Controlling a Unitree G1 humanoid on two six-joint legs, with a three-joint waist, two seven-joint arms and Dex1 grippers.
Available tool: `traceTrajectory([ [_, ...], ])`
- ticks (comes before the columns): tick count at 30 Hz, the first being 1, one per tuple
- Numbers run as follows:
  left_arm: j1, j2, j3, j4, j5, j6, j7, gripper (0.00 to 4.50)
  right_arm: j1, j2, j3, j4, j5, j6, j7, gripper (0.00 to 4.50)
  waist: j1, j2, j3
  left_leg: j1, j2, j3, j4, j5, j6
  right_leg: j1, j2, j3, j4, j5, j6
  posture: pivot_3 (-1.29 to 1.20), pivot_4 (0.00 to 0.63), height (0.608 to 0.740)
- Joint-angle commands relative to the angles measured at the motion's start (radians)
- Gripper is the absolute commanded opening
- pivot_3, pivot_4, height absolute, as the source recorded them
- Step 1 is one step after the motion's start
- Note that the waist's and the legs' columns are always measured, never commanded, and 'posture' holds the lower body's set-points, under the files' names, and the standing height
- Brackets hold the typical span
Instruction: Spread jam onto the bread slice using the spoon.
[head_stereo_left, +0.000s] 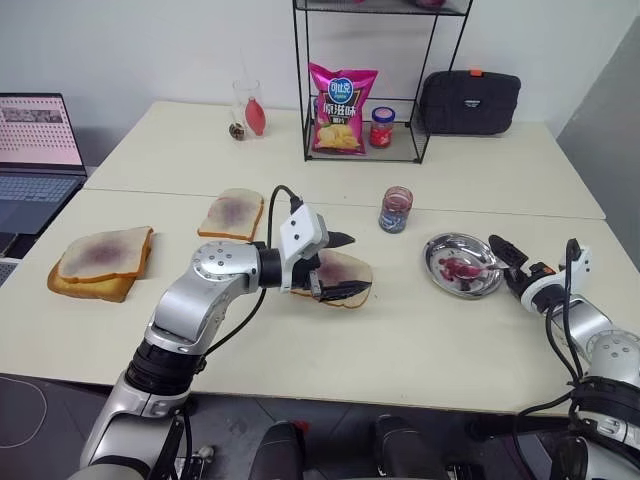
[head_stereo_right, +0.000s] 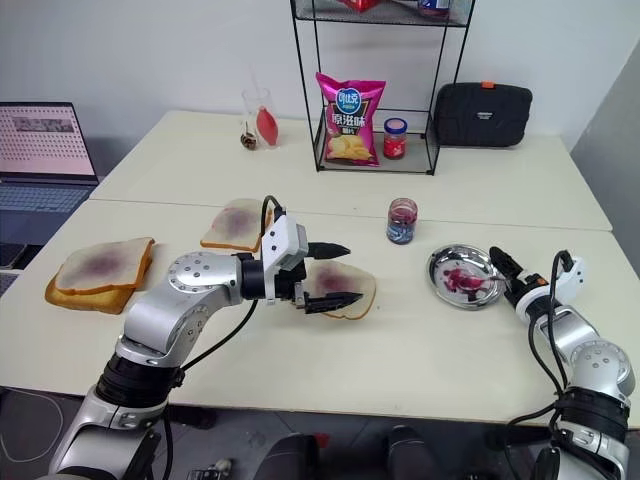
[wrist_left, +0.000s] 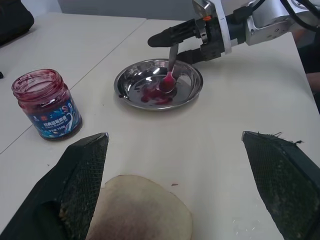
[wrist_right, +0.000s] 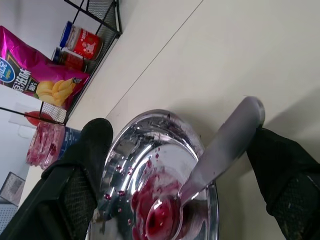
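Indoors, cream table (head_stereo_left: 420, 330), white wall (head_stereo_left: 150, 40), both grippers' fingers apart, empty.

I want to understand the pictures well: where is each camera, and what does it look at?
Head eyes: look forward and down on the table; both arms show.
Left wrist: looks past the open left gripper and bread slice toward the dish, spoon and right gripper.
Right wrist: looks along the open right gripper at the spoon lying in the dish.
Shared: dish, spoon, jam jar.

Spoon (wrist_left: 170, 75) in steel dish (wrist_left: 192, 90)
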Motion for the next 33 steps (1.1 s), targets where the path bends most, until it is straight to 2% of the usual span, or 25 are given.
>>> traceTrajectory([
  [1, -0.023, 0.006, 0.016, -0.023, -0.013, -0.011, -0.005, 4.5, -0.02, -0.007, -0.006, 0.01, -0.036, -0.039, 0.054, 4.21, 0.0, 0.0, 0.0, 0.0, 0.0, 0.0, 0.0, 0.0, 0.0, 0.0, 0.0, 0.0, 0.0, 0.0, 0.0, 0.0, 0.15, 0.74],
  [14, -0.033, -0.003, 0.001, -0.019, -0.014, -0.009, -0.011, 4.5, -0.03, -0.004, -0.042, 0.032, -0.065, -0.072, 0.087, 1.6, 0.0, 0.0, 0.0, 0.0, 0.0, 0.0, 0.0, 0.0, 0.0, 0.0, 0.0, 0.0, 0.0, 0.0, 0.0, 0.0, 0.15, 0.74],
  [20, -0.028, -0.007, 0.005, -0.001, -0.004, -0.023, -0.003, 4.5, -0.008, -0.006, -0.056, -0.022, -0.039, -0.047, 0.087, 0.05, 0.0, 0.0, 0.0, 0.0, 0.0, 0.0, -0.001, 0.0, 0.0, 0.0, 0.0, 0.0, 0.0, 0.0, 0.0, 0.0, 0.15, 0.74],
  [28, -0.032, -0.008, 0.028, 0.025, -0.02, -0.028, -0.005, 4.5, -0.018, -0.025, -0.088, -0.191, 0.056, 0.023, 0.015, 0.02, 0.0, 0.002, 0.001, 0.0, 0.0, 0.0, -0.001, 0.0, 0.0, 0.0, 0.0, 0.0, 0.0, 0.0, 0.0, 0.0, 0.15, 0.74],
  [33, -0.046, 0.003, 0.099, 0.077, -0.072, 0.002, -0.003, 4.5, -0.179, -0.043, 0.005, -0.352, 0.073, 0.068, -0.086, 0.02, -0.016, 0.008, 0.005, 0.0, 0.0, 0.001, 0.0, 0.0, 0.0, -0.002, 0.0, 0.002, 0.001, 0.001, 0.001, 0.0, 0.15, 0.74],
])
